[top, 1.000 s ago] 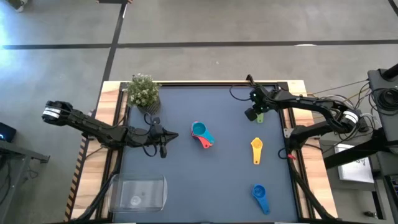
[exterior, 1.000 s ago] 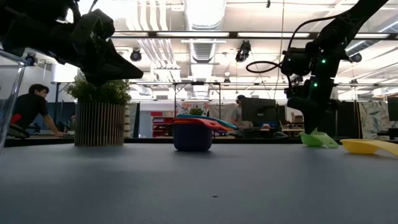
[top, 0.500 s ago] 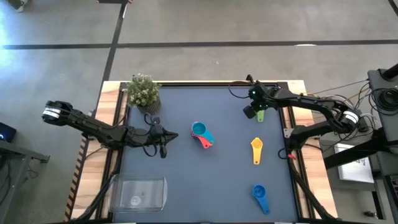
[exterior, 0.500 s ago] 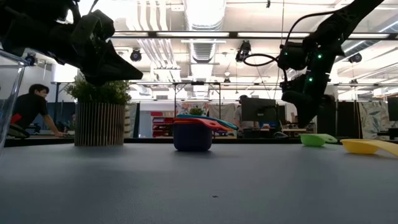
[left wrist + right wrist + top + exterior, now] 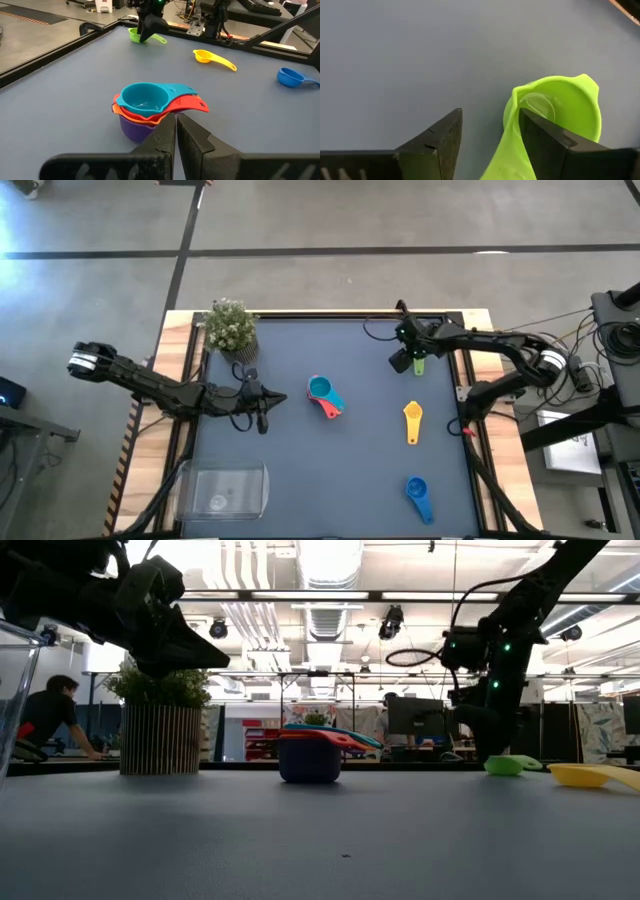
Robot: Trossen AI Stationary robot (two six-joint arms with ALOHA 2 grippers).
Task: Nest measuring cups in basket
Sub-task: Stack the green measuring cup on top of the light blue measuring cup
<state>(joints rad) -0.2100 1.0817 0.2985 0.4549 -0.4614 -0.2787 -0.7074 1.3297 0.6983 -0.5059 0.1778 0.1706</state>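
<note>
High view: right end effector (image 5: pixel 405 359) (fingers parted) over green cup (image 5: pixel 418 366).

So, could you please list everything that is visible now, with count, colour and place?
nested cup stack: four cups, light blue over red, orange, purple; table centre
green measuring cup: one, far right of the table, under the right gripper
yellow measuring cup: one, right side
blue measuring cup: one, near right
basket: one, clear, near left corner
potted plant: one, green, far left corner
people: two, in the room behind
left gripper: shut, left of the stack
right gripper: open, straddling the green cup's handle
</note>
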